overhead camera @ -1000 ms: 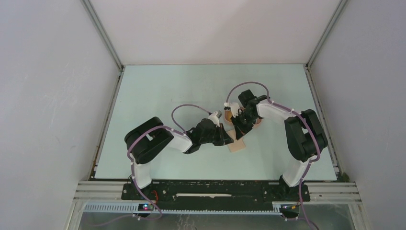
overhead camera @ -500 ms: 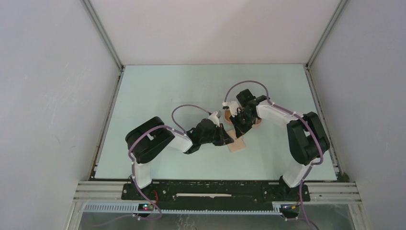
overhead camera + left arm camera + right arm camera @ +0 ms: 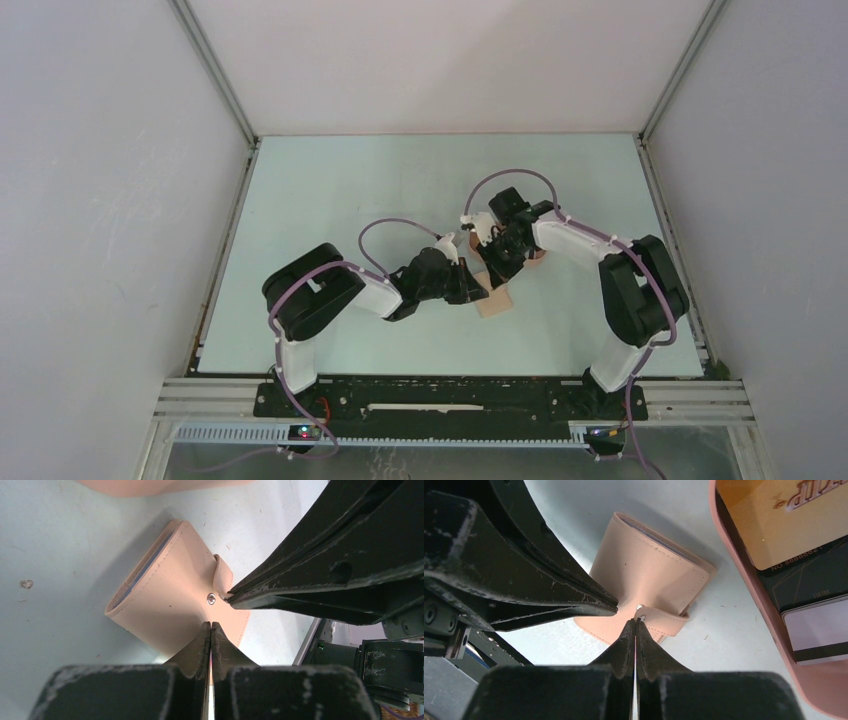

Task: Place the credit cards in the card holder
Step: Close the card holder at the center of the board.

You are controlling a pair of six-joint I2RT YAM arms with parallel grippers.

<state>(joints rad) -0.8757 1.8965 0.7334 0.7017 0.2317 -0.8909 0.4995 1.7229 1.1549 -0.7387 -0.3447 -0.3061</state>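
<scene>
Both arms are bolted at the near edge of the table (image 3: 330,220), with elbows out to the sides and forearms reaching inward, so the two wrists meet nose to nose near the middle.

The left gripper (image 3: 210,626) comes in from the left, low over the surface. Its fingers are pressed together with no gap showing. The tips sit over the middle of the card holder (image 3: 165,597), just under the snap (image 3: 211,598). We cannot tell if any leather is caught between them.

The right gripper (image 3: 635,622) angles down from the far right, and its fingers are also closed tight. Its tips touch the small strap (image 3: 664,617) right by the snap. Whether they pinch the strap or only press on it is unclear.

The card holder lies flat on the table, folded, directly under the two sets of fingertips. A bluish edge shows in its open side. We can't say whether that is a card.

Just beyond it, on the right arm's side, is the pink tray (image 3: 739,565), with cards lying in it: a yellowish card (image 3: 784,515), a black card (image 3: 809,587) and a pale card (image 3: 819,627) with a dark stripe. All three are cut off by the frame edge.

From the top camera, both grippers cover most of the holder and tray, and the fingertips are too small to read.
</scene>
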